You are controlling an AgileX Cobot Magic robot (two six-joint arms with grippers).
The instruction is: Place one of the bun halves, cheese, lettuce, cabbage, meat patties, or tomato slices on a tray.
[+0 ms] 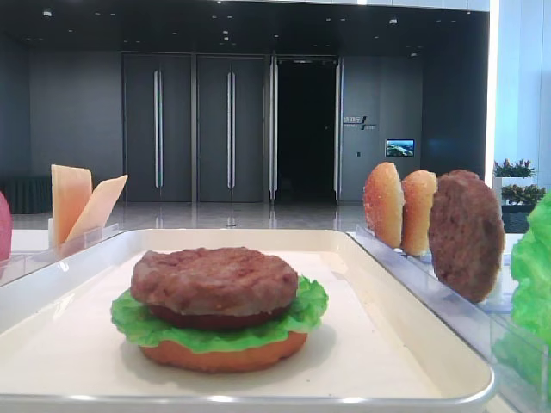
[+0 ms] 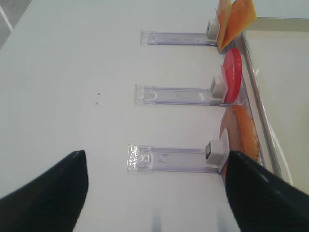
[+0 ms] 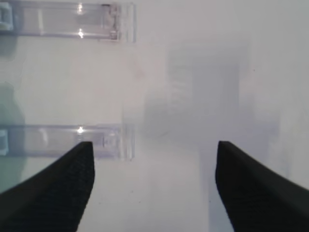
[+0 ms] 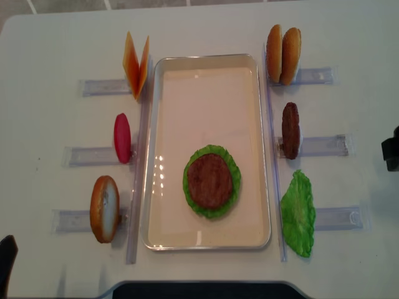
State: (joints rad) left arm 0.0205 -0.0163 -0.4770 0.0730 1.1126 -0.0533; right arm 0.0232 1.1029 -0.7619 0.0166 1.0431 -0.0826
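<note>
Exterior high realsense view: the large shallow white tray (image 4: 262, 156) carries a bun, lettuce, tomato and patty stack. Thin pale orange cheese slices (image 4: 137, 63) stand upright left of it, nearer the left tool (image 2: 154, 193), whose jaws stand apart, empty. The right tool (image 3: 154, 186) also stands apart, empty.

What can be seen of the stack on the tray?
The stack lies flat on the white tray, toward its near end, clear of the rim. From the bottom: an orange bun half, a frilly green lettuce leaf overhanging all round, a dark red tomato slice, and a rough dark brown patty on top. Each layer rests on the one below. No pincer touches it.
</note>
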